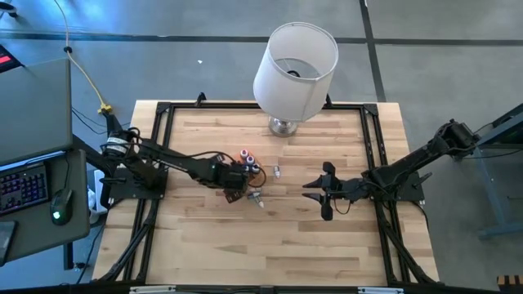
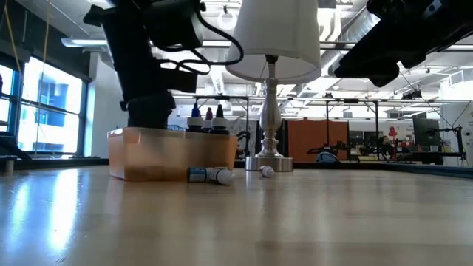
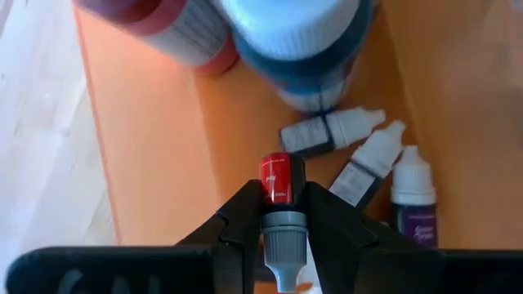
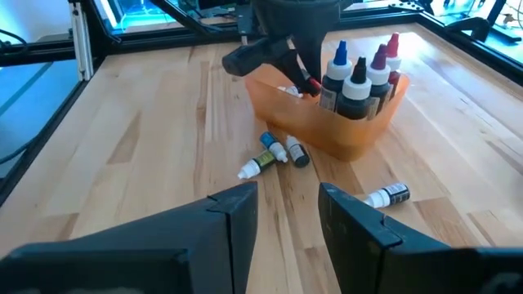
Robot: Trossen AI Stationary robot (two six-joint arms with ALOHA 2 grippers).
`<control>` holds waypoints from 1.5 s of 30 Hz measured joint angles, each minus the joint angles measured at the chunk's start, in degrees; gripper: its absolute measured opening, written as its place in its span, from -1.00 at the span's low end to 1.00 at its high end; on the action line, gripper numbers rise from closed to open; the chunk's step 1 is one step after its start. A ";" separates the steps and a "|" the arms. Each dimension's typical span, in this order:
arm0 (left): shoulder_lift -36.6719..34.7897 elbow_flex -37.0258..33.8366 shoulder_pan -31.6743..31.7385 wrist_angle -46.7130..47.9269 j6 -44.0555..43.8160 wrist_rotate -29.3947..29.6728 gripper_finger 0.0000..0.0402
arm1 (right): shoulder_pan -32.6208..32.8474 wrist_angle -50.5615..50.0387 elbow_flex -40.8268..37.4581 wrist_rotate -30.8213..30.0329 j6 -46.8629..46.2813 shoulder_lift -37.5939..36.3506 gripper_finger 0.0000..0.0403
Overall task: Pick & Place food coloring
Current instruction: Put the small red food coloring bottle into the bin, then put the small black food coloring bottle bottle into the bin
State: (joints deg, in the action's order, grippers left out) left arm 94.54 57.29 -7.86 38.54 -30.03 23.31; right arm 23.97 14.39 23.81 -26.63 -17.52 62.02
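My left gripper (image 1: 237, 178) points down into the orange tray (image 1: 255, 173) and is shut on a small food coloring bottle (image 3: 275, 175) with a red label and a grey cap. In the tray, three small bottles (image 3: 368, 155) lie flat and several taller ones (image 4: 355, 77) stand upright at one end. Loose bottles lie on their sides on the table: two or three just beside the tray (image 4: 274, 155) and one farther off (image 4: 388, 194). My right gripper (image 1: 323, 190) is open and empty, to the right of the tray and the loose bottles. My left gripper pinches the small bottle between its two fingers (image 3: 241, 216) at the bottle's cap end (image 3: 283, 222). The fingers come from above, pointing down, and lie along the bottle. The red-labelled body sticks out past the fingertips toward the tray's floor; I cannot tell whether it touches it.
A big white lampshade lamp (image 1: 294, 65) stands at the table's far edge behind the tray. A black frame (image 1: 372, 139) runs around the tabletop. Bare wood (image 1: 270, 245) lies toward the near edge.
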 joint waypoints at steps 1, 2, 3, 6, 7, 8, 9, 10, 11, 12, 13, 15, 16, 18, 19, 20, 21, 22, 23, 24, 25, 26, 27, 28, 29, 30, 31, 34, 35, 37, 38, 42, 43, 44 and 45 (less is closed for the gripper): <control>0.00 0.03 0.00 -0.27 0.26 -0.01 -0.59 | 0.00 0.06 0.00 0.00 0.00 0.00 -0.39; -0.01 0.03 0.00 -0.11 0.32 -0.12 -0.58 | 0.00 0.21 0.00 -0.06 0.00 0.00 -0.39; -0.02 0.03 0.00 -0.07 0.34 -0.28 -0.57 | 0.00 0.42 0.00 -0.27 0.00 0.00 -0.39; -0.02 0.03 -0.02 -0.13 0.34 0.72 -0.46 | 0.00 0.46 0.00 -1.00 0.00 0.00 -0.39; -0.02 0.03 -0.01 -0.08 0.36 0.32 -0.42 | 0.00 0.46 0.00 -1.09 0.00 0.00 -0.39; -0.02 0.03 0.00 -0.06 0.39 -0.41 -0.39 | 0.00 0.44 0.00 -1.10 0.00 0.00 -0.39; -0.02 0.03 0.00 -0.07 0.39 -0.87 -0.36 | 0.00 0.44 0.00 -1.11 0.00 0.00 -0.39; -0.02 0.03 0.00 -0.07 0.39 -1.41 -0.34 | 0.00 0.44 0.00 -1.11 0.00 0.00 -0.39; 0.00 0.03 0.00 -0.01 0.37 -1.75 -0.32 | 0.00 0.46 0.00 -1.11 0.00 0.00 -0.39; 0.21 0.03 0.00 0.03 0.39 -1.75 -0.31 | 0.00 0.48 0.00 -1.11 0.00 0.00 -0.39; 0.51 0.05 0.00 0.07 0.39 -1.72 -0.30 | 0.00 0.50 0.00 -1.10 0.00 0.00 -0.39; 0.68 0.03 -0.02 0.91 0.39 -1.51 -0.30 | 0.00 0.50 0.00 -1.11 0.00 0.00 -0.39; 0.64 0.03 0.00 0.66 0.39 -1.42 -0.30 | 0.00 0.53 0.00 -1.21 0.00 0.00 -0.39; 0.63 0.05 0.00 0.24 0.39 -1.73 -0.30 | 0.00 0.86 0.00 -2.68 0.00 0.04 -0.39; 0.63 0.11 0.00 0.49 0.39 -2.21 -0.30 | -0.03 1.68 0.00 -4.25 0.02 0.45 -0.39; 0.63 0.45 0.00 1.19 0.28 -2.85 -0.30 | -0.22 2.78 0.00 -6.12 0.02 0.97 -0.39; 0.63 1.19 0.00 2.39 -0.51 -3.81 -0.30 | -0.52 3.79 0.00 -7.87 0.02 1.70 -0.39; 0.63 2.24 0.00 3.82 -1.63 -4.80 -0.30 | -1.08 4.90 0.00 -9.11 0.02 2.64 -0.39; 0.63 3.52 -0.02 5.69 -2.54 -5.59 -0.30 | -1.80 6.56 0.00 -9.97 0.01 3.89 -0.39; 0.63 4.84 -0.05 7.79 -3.51 -5.76 -0.30 | -2.59 8.13 0.00 -10.42 -0.22 5.24 -0.39; 0.63 6.06 -0.25 9.72 -4.66 -5.45 -0.30 | -3.39 9.46 0.00 -10.29 -0.56 6.78 -0.39; 0.53 7.53 -0.82 11.95 -5.68 -4.51 -0.30 | -4.28 11.26 0.00 -9.60 -1.24 8.81 -0.39; 0.03 8.92 -1.23 13.94 -6.30 -3.15 -0.30 | -5.07 13.20 0.02 -8.79 -1.98 11.03 -0.39; -0.60 10.35 -1.89 15.99 -6.88 -1.39 -0.30 | -5.84 14.95 0.10 -8.35 -2.70 13.47 -0.39; -1.14 11.99 -2.72 17.58 -7.74 0.53 -0.30 | -6.48 16.47 0.39 -8.41 -3.28 16.12 -0.39; -1.62 13.37 -3.51 18.41 -8.43 2.07 -0.30 | -7.02 18.04 0.90 -8.99 -3.76 18.74 -0.39; -2.17 14.48 -4.47 19.69 -9.06 3.42 -0.30 | -7.49 19.41 1.68 -10.04 -4.31 21.44 -0.39; -3.58 18.22 -7.62 22.16 -9.74 6.51 -0.30 | -8.74 20.95 5.04 -12.07 -4.52 28.56 -0.39; -4.30 19.21 -8.83 23.01 -10.09 7.30 -0.30 | -9.21 20.90 6.68 -12.37 -4.52 30.73 -0.39; -5.69 20.98 -11.19 25.37 -10.85 9.37 -0.30 | -10.25 21.03 10.00 -12.48 -4.47 34.36 -0.39; -6.23 21.61 -12.29 24.62 -11.14 10.52 -0.30 | -10.84 20.72 11.71 -13.22 -4.49 36.17 -0.39; -7.23 22.36 -16.17 24.53 -12.42 12.98 -0.30 | -13.43 17.68 18.31 -16.11 -4.96 42.10 -0.39; -7.20 22.43 -16.93 24.22 -12.77 13.05 -0.30 | -14.08 16.13 19.96 -15.26 -6.26 43.20 -0.39; -7.17 22.41 -17.80 24.69 -13.16 13.06 -0.30 | -14.63 14.02 21.53 -14.03 -8.23 44.06 -0.39; -7.17 22.39 -18.65 25.11 -13.75 13.10 -0.30 | -15.00 10.71 23.03 -13.50 -9.69 44.74 -0.39</control>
State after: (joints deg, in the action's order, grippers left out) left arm 87.37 79.68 -26.50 63.66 -43.78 36.40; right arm 8.96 25.10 46.85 -40.13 -27.21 106.76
